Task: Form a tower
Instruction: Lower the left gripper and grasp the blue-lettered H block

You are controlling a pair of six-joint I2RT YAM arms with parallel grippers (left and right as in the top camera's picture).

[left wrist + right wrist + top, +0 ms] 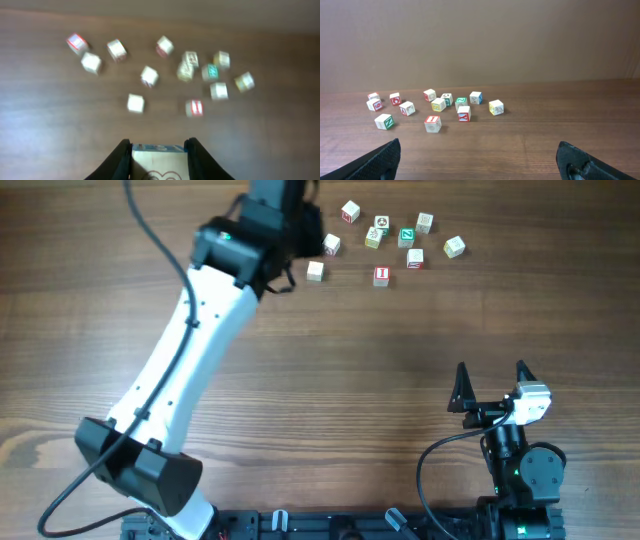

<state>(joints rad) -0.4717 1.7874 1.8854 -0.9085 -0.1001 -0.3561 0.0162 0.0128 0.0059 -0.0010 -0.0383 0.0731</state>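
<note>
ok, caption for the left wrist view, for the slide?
Left gripper shut on a wooden cube, loose cubes scattered on the table beyond.

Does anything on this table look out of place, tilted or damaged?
Nothing looks damaged. The cubes lie loose and turned at various angles on the table, no tower yet. The left gripper is shut on one cube.

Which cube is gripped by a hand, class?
The blue-edged cube, clamped in the left hand; the other cubes lie loose on the table.
</note>
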